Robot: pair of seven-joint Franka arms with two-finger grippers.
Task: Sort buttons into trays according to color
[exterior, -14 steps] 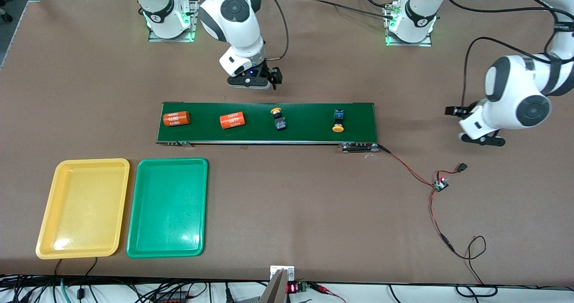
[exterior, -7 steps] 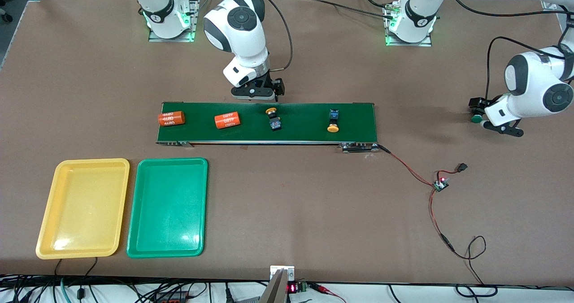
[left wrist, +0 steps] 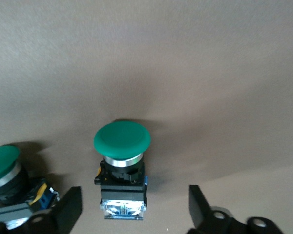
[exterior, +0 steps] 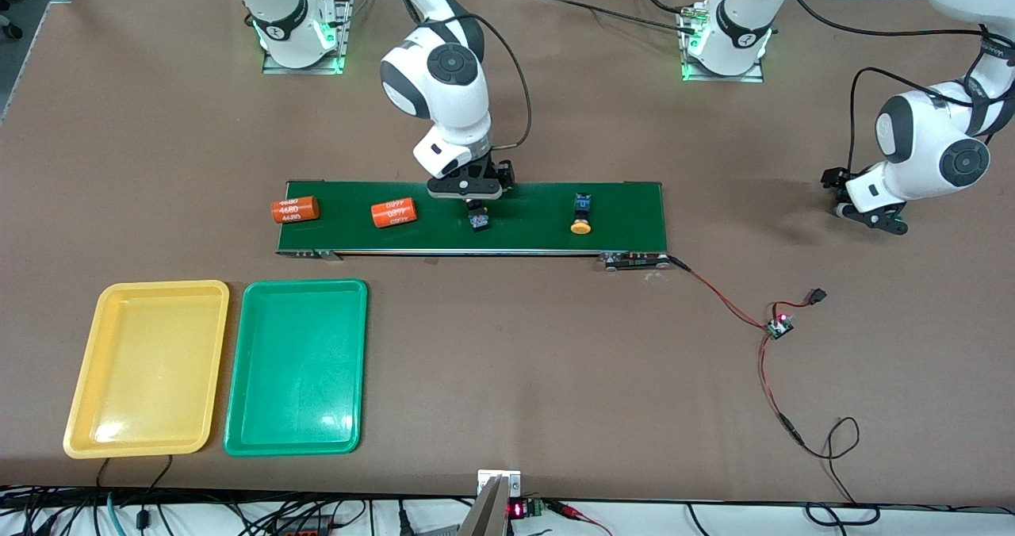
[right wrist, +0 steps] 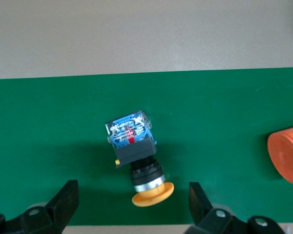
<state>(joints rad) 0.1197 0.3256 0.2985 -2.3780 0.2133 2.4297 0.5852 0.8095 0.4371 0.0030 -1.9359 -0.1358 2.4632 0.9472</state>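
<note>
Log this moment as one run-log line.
right claw: open over yellow-capped push-button switch on dark green conveyor belt | left claw: open over green-capped push-button switch

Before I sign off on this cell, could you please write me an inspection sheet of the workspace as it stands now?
Surface: brown table, dark green conveyor belt across it.
Job's things: two yellow-capped buttons on the belt; two green-capped buttons on the table; yellow tray and green tray side by side, nothing in them.
Clutter: two orange cylinders on the belt.
Grippers: right gripper open over a yellow-capped button; left gripper open, straddling a green-capped button.
Cables: red-black lead from the belt to a small board.
Surroundings: cable bundles along the table's edges.
</note>
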